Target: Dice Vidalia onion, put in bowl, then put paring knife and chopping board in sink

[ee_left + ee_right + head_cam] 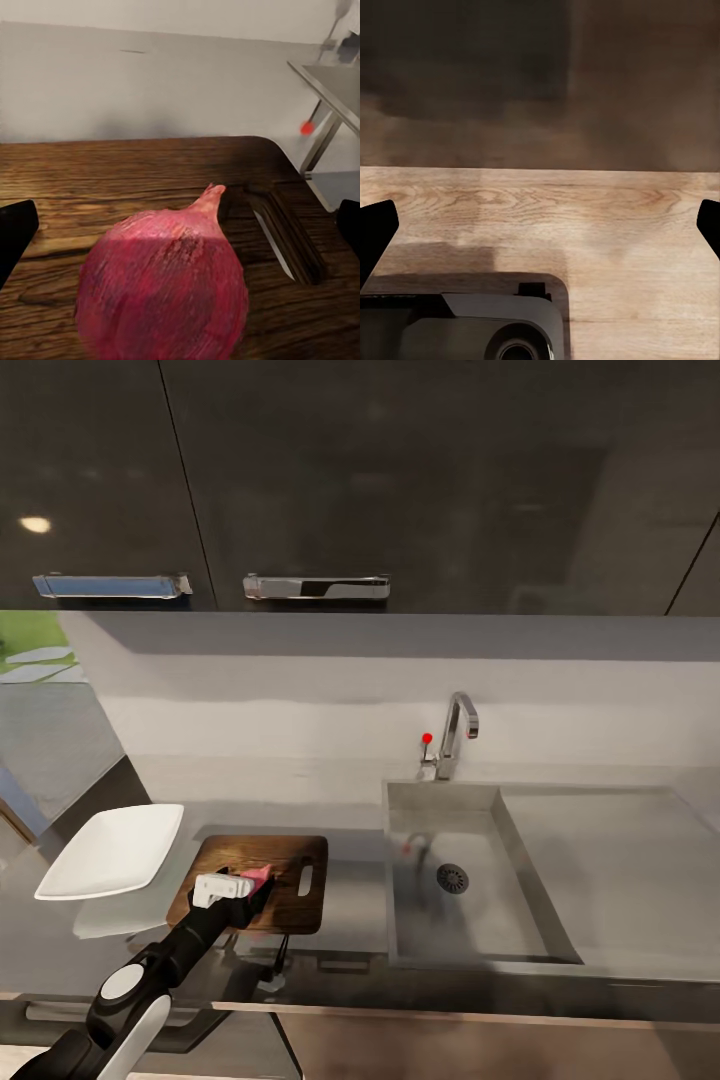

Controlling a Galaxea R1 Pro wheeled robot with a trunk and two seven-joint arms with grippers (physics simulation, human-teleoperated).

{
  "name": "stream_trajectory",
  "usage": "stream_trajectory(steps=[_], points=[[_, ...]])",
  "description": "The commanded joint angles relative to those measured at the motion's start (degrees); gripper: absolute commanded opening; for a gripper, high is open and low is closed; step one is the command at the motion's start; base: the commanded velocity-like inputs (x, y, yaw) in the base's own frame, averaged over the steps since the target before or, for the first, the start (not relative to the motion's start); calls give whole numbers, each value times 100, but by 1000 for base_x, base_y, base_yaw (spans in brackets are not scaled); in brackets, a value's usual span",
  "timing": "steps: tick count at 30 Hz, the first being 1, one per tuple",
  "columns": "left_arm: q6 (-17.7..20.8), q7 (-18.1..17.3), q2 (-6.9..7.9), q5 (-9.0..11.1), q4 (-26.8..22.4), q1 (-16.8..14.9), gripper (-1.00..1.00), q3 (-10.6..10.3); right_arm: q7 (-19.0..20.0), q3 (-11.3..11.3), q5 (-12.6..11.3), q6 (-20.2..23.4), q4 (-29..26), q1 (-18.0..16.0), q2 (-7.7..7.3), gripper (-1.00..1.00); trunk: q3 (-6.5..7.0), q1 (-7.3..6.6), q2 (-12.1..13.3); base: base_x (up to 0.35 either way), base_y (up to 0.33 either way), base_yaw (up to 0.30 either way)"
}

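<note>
Presently, left gripper over the chopping board, fingers spread wide either side of the Vidalia onion resting on the board, bowl just left, sink to the right, right gripper fingers apart above wooden floor.

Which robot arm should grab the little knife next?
Probably the left. Its pincer is open around the onion on the chopping board, and no paring knife shows in the board's slot beside it. The right wrist view shows wooden floor.
</note>
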Motion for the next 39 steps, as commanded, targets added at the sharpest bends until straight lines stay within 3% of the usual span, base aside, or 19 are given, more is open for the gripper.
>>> stream_trajectory(steps=[1,30,39], points=[[22,29,6,59,-9,-6,100,-10,36,-51,32,-19,5,-5,0,100,-12,3,-12,0,0,0],[22,31,2,63,-9,-6,100,-18,36,-51,32,-19,5,-5,0,100,-12,3,-12,-297,0,0],[-123,8,-1,66,117,93,100,-60,28,-51,39,-19,5,-5,0,100,-12,3,-12,-54,0,0]])
